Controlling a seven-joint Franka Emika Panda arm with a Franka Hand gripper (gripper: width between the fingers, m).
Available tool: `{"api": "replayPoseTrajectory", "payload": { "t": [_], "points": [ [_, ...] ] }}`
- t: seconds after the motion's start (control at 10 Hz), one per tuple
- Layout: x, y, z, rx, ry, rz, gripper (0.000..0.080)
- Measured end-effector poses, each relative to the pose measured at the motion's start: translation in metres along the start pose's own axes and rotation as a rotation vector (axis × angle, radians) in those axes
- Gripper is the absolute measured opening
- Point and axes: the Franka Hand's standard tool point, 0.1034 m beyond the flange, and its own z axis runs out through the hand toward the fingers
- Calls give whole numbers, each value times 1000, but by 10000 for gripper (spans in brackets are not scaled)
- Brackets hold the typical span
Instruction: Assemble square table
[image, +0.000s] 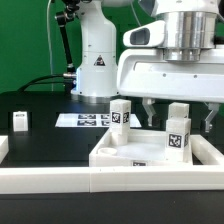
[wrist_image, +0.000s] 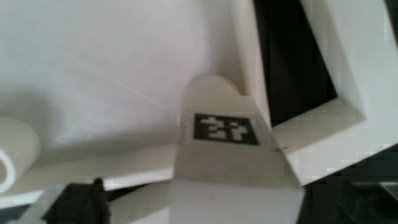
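**A:** Item: square top (image: 140, 155), white plastic, recessed face. Location: flat on the black bench (image: 45, 105), towards the exterior view's right, just behind the long white rail (image: 90, 183). Handling?

**B:** Judged rigid and light. The smooth plastic is likely to slip under a pinch and too broad to span, so best taken by a rim wall or pushed at an edge. Unlikely to be fragile.

**A:** Item: right leg peg (image: 178, 140), white, tagged, standing upright on the top.

**B:** Stiff, light and easy to tip if knocked. Take it across two opposite flat sides, above the tag. A second upright leg peg (image: 120, 113) stands towards the exterior view's left of it. A loose peg (image: 20, 120) sits well apart on the bench.

**A:** Hand (image: 178, 118), condition?

**B:** Spread wide, one finger either side of the right leg peg with a gap at each, pinching nothing. The wrist view shows the same peg (wrist_image: 226, 128) below it.

**A:** Not verifiable?

**B:**
- Whether either peg is seated in a socket or merely resting, since their feet are not shown clearly
- Whether the right peg is one piece or two in line
- The top's near edge, which is masked by the rail
- The top's far right corner, which is hidden behind the right peg
- The wrist view, which is blurred, with its fingertips only dark shapes at the frame edge
- The marker board (image: 88, 120), which is partly hidden behind the left peg
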Motion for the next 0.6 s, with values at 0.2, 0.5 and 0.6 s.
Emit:
{"api": "replayPoseTrajectory", "payload": {
  "t": [0.2, 0.5, 0.6],
  "points": [
    [-1, 12, -8, -7, -54, -164, 649],
    [0, 17, -14, -8, -68, -183, 649],
    [0, 18, -14, -8, -68, -183, 649]
  ]
}}
